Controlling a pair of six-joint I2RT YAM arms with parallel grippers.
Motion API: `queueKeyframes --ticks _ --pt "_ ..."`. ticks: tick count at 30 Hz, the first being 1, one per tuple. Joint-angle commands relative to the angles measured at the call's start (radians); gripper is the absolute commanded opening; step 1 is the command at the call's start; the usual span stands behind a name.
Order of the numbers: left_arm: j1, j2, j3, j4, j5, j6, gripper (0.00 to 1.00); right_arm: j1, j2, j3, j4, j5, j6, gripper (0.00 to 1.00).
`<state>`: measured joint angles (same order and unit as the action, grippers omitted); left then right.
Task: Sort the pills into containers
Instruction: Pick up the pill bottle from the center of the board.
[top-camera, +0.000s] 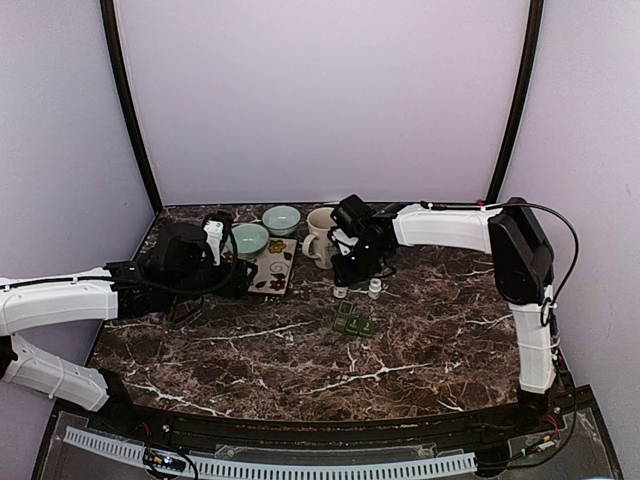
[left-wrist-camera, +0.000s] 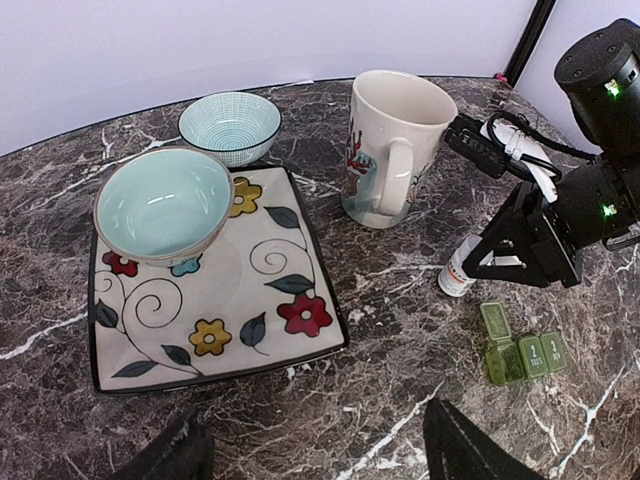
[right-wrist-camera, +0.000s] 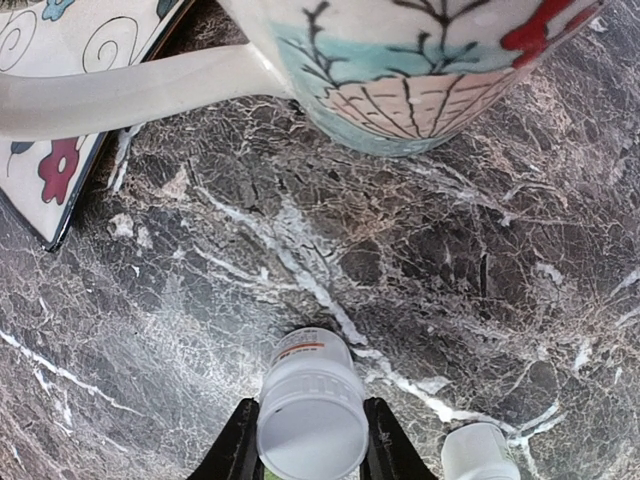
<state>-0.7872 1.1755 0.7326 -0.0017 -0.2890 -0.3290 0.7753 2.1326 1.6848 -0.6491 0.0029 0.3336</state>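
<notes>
Nearest the arm bases, the green pill organiser (top-camera: 353, 322) lies flat on the marble table (top-camera: 250, 370). One lid looks raised in the left wrist view. No loose pills show anywhere; my judgement is that they are inside the bottles.

Just beyond the organiser, two small white bottles stand upright, near each other but apart. The right gripper (right-wrist-camera: 312, 445) is down over the pill bottle (right-wrist-camera: 312, 415). Its jaws are narrow, one finger on each side of the white top. I see no gap at either pad, but I cannot tell whether they bear on the bottle yet. The bottle's base rests on the table. The second bottle (right-wrist-camera: 480, 455) stands just beside the right-hand finger.

Step in hand, as I judge it: securing this bottle for a lift.
- The bottle sits centred between the fingers; keep it so, or uneven contact will tip it.
- Squeeze gently. The plastic looks light and smooth and could pop out.
- Lift straight up. Sideways drift would knock the second bottle.
- Do not push forward; the mug (right-wrist-camera: 420, 60) stands close beyond.

To the left, the left gripper (left-wrist-camera: 315, 455) hangs wide and holds nothing, short of the near edge of the flowered plate (left-wrist-camera: 250, 300).

Farther back, the pale green bowl (left-wrist-camera: 165, 205) sits on the plate, and the striped bowl (left-wrist-camera: 230, 122) stands beyond it.
</notes>
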Motion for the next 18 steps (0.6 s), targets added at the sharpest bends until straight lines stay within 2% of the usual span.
queueKeyframes --ticks 1,8,18 --pt "0.006 -0.005 0.021 0.003 -0.002 0.003 0.75 -0.004 -0.017 -0.012 0.032 -0.011 -0.009 0.07" --pt "0.006 0.007 0.024 0.026 0.037 0.004 0.76 -0.001 -0.126 -0.094 0.072 -0.041 -0.024 0.00" --pt "0.006 0.104 0.095 0.170 0.301 0.004 0.95 -0.001 -0.401 -0.196 0.143 -0.157 -0.045 0.00"
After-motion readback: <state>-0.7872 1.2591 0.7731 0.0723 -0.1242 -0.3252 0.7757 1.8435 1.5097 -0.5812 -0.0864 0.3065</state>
